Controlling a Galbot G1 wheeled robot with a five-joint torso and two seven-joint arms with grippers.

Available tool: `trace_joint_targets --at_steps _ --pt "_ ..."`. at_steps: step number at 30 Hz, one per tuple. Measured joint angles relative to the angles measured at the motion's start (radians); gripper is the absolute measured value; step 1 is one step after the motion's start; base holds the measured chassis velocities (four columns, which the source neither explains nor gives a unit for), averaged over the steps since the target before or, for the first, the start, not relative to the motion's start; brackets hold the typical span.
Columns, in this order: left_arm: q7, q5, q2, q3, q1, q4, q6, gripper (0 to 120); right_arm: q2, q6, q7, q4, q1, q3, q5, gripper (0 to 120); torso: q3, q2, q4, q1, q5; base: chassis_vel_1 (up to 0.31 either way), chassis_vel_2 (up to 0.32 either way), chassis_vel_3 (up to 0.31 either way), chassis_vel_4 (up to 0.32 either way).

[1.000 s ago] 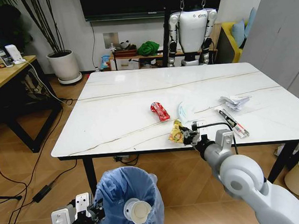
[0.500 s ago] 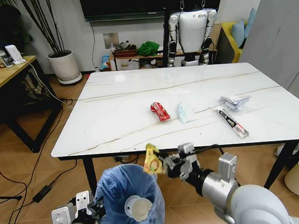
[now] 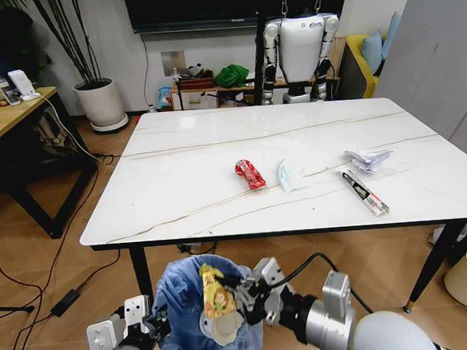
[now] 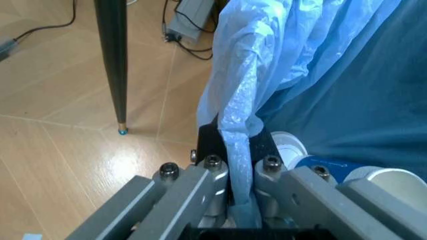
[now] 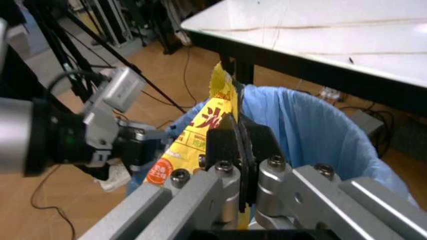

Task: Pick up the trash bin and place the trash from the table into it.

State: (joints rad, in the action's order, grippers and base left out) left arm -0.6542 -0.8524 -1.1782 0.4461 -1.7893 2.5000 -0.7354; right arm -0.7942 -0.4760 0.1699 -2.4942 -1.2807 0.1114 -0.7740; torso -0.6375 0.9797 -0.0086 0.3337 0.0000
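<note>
- The counter (image 3: 184,158) with its white marble-look top and thin brown veins stands in front of me, and it also shows at the top of my right wrist view (image 5: 313,22).
- The trash bin (image 3: 177,287), lined with a crinkly light-blue bag, hangs below the counter's near edge, just in front of me and off the wooden floor (image 3: 32,269).
- My left end effector (image 3: 152,326) is at the bin's rim on my left side; in my left wrist view (image 4: 237,172) its fingers are pressed together on a fold of the blue bag, clamped on the bin's edge.
- My right end effector (image 3: 235,291) reaches over the bin's open mouth, its fingers closed on the yellow wrapper (image 3: 214,292); my right wrist view (image 5: 235,137) shows the two black pads pinching the wrapper (image 5: 193,145) just above the blue lining.
- A paper cup (image 3: 224,328) lies inside the bin, below the hanging wrapper.
- On the counter, the long black-white wrapper (image 3: 365,192) lies toward my right, with the crumpled white paper (image 3: 366,159) just beyond it.
- The pale blue mask (image 3: 289,174) sits near the counter's middle, and the red wrapper (image 3: 249,174) lies just beside it on my left.
</note>
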Motion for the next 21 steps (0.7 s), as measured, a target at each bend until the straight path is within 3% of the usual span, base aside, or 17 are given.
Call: trace_joint_targets --at_steps 7,9,11,21 --pt "0.001 0.054 -0.028 -0.055 0.000 -0.001 0.000 0 -0.026 0.013 0.016 0.072 -0.002 0.038 0.109 23 0.000 0.000 0.0000 0.000 0.0001 0.000 0.000 0.000 0.000" --pt "0.001 0.055 -0.029 -0.055 -0.001 -0.001 0.000 0 -0.025 0.016 0.016 0.073 -0.002 0.037 0.112 25 0.000 0.000 -0.0001 0.000 0.0001 0.000 0.000 0.000 0.000" --pt "0.002 0.057 -0.030 -0.056 -0.002 -0.001 0.000 0 -0.025 0.023 0.020 0.070 -0.003 0.026 0.112 37 0.000 0.000 0.0000 0.000 0.0001 0.000 0.000 0.000 0.000" --pt "0.014 0.081 -0.044 -0.059 -0.024 0.000 0.000 0 -0.039 0.006 0.130 -0.005 0.104 -0.113 -0.068 74 0.000 0.000 -0.0001 0.000 0.0000 0.000 0.000 0.000 0.000"
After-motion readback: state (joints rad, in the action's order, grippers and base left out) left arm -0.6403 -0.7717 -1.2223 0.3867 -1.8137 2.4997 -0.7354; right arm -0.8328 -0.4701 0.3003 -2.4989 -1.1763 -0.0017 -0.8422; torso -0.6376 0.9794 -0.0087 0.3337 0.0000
